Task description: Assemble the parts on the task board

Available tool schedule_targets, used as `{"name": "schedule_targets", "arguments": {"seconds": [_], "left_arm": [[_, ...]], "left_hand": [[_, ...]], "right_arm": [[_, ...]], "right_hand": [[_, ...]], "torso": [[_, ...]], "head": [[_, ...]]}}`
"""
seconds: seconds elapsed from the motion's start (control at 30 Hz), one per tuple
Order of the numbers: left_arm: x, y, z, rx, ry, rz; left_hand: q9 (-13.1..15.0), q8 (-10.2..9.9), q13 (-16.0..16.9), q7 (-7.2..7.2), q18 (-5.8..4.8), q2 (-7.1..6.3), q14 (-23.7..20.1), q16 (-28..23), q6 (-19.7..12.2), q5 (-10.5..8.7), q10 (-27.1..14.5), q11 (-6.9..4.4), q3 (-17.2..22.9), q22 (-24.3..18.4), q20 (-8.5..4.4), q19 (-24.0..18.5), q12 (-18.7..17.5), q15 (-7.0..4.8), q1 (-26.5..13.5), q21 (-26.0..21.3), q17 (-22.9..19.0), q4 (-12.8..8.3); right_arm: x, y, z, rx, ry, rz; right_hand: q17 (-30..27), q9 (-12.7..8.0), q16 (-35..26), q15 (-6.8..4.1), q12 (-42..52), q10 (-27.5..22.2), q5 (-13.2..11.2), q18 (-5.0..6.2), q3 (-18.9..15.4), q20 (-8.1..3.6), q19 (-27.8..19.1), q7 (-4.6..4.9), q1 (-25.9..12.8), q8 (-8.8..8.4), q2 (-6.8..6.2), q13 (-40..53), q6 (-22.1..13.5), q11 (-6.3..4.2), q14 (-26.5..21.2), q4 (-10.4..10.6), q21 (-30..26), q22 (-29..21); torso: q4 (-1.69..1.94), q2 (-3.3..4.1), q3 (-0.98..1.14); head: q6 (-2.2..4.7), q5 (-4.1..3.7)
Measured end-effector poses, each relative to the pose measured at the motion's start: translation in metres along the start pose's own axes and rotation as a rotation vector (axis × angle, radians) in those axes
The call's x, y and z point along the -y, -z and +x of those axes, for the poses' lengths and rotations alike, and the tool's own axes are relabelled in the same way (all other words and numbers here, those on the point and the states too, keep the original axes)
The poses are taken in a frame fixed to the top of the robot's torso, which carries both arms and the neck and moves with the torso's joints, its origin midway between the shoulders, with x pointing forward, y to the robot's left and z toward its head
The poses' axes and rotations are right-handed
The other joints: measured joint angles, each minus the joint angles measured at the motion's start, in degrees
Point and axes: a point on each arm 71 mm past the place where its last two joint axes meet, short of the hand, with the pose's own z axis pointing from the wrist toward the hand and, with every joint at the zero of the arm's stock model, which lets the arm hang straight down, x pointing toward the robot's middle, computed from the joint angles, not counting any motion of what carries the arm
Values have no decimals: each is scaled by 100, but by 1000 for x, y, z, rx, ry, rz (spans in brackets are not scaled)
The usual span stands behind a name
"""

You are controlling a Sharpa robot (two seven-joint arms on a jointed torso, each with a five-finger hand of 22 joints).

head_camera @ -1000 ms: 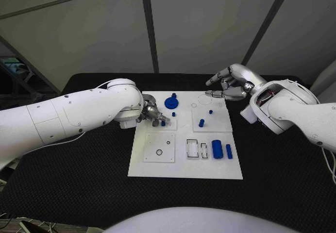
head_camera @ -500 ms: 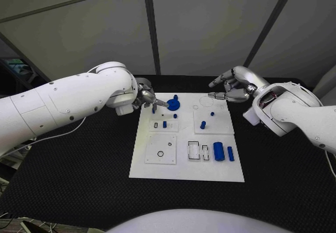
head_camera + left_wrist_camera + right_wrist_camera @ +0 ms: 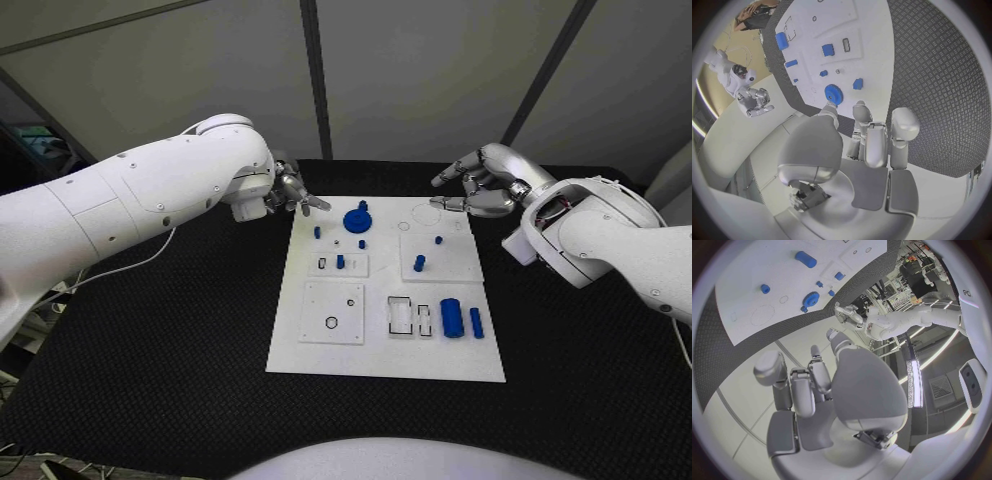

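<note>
Hands sit off the task board point(image 3: 310, 352) now — your left hand point(image 3: 293, 190) has moved away from the small pegs to ten o'clock, fingers apart and empty, the right hand point(image 3: 483, 185) loosely spread at one o'clock — so the blue gear point(image 3: 356, 214) awaits pickup.

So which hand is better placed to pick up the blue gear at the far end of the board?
Probably the left hand: it hovers empty just beside the blue gear. The right hand sits off the board's far right corner.

A black table point(image 3: 173, 330) held a white task board point(image 3: 353, 355) lying flat at its middle.
</note>
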Motion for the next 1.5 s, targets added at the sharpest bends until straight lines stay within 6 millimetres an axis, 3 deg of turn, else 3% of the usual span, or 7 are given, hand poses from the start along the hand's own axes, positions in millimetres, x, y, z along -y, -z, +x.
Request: {"name": "schedule_targets", "arguments": {"seconds": [0.03,0.07,0.13,0.23,0.77,1.5], "left_arm": [[0,-2,0,-1,-1,-2],[1,-3,0,-3,-2,-4],[3,-7,0,-6,-8,-8],[5,-10,1,-13,-17,-13],[9,-20,7,-47,-94,-39],[10,-24,16,-98,-137,-44]], "left_hand": [[-8,0,5,-2,0,0,0,0,3,0,0,0,-8,7,3,3,0,0,0,0,0,-8],[-16,0,10,-16,-352,0,0,0,16,0,0,0,-9,11,15,15,0,0,0,0,0,-9],[-16,0,10,-22,-339,0,0,0,22,0,0,0,-9,11,22,23,0,0,0,0,0,-9],[-35,-24,8,-6,60,2,0,0,38,0,0,0,-25,10,22,23,0,0,2,0,0,7],[-113,-24,-33,-23,55,54,0,0,145,0,0,0,-109,0,21,23,0,0,-7,0,-12,0],[-273,-43,-42,-63,54,321,-1,0,309,0,1,-1,-164,21,21,23,0,-1,265,0,-4,-55]], "right_arm": [[0,0,0,0,0,0],[0,0,0,-1,0,-1],[-1,0,1,-1,-1,-2],[-1,-1,1,-2,-1,-3],[-3,-2,3,-7,-3,-7],[-4,-3,4,-10,-3,-8]], "right_hand": [[0,0,0,0,0,0,2,0,3,0,0,0,0,0,0,0,0,0,0,3,0,0],[0,0,0,0,0,0,2,-1,7,0,0,0,0,0,0,0,0,0,0,7,0,0],[0,0,0,0,0,0,2,0,7,0,0,0,0,0,0,0,0,0,0,7,0,0],[0,0,0,0,0,0,2,0,7,0,0,0,0,0,0,0,0,0,0,7,0,0],[-1,1,0,0,0,0,2,-1,7,0,0,0,1,0,0,1,0,0,0,7,0,-5],[-1,2,0,0,-30,-21,23,-1,7,-22,-21,0,1,0,0,-29,0,-21,0,6,-25,-33]], "torso": [[0,0,0],[0,-1,0],[0,0,2],[0,0,2],[2,-7,-3],[6,-10,2]], "head": [[0,-1],[-1,-1],[-6,4],[-10,7],[-24,-10],[-40,-6]]}}
